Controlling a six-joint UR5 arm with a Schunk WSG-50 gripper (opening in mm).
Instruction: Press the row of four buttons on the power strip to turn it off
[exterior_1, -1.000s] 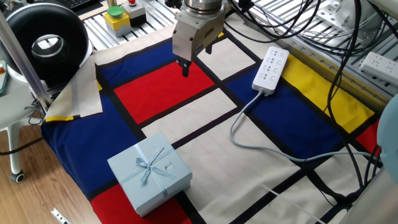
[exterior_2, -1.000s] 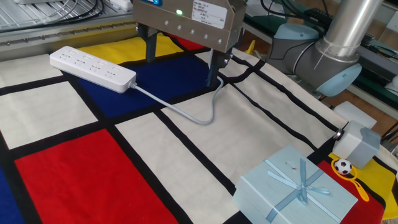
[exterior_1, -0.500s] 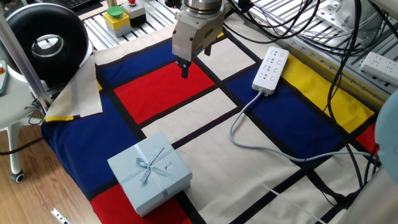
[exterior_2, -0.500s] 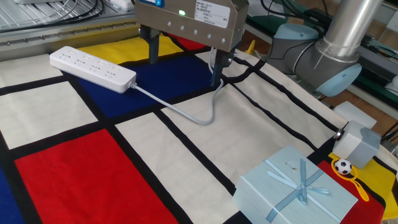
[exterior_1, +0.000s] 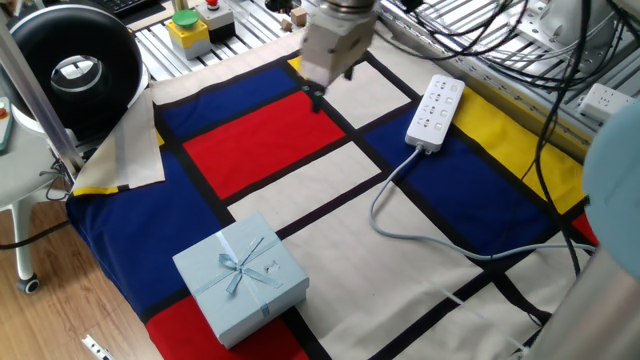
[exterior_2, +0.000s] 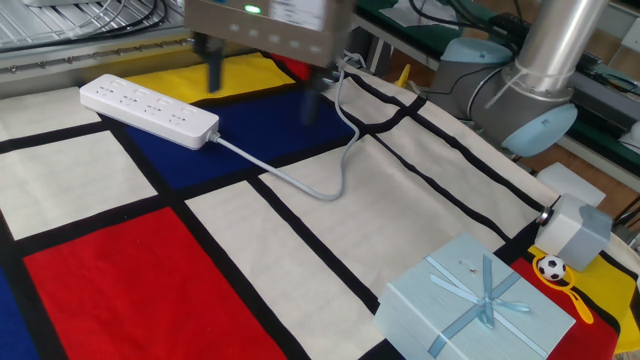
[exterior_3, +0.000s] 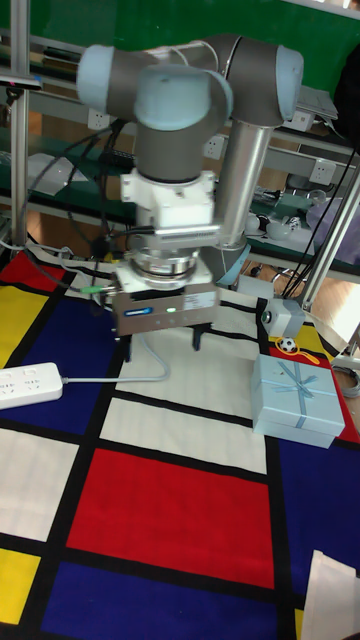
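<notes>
The long white plastic power strip (exterior_1: 436, 112) with its grey cord (exterior_1: 400, 215) lies on the table's far right. The gripper (exterior_2: 257, 89) hangs beside it, fingers (exterior_3: 197, 340) apart. The buttons look unpressed, though they're blurry.

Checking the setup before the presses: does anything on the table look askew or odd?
One thing: the tablecloth's corner lies folded over, showing its pale underside. The power strip lies flat with its cord trailing loosely, and the gift box sits upright.
</notes>
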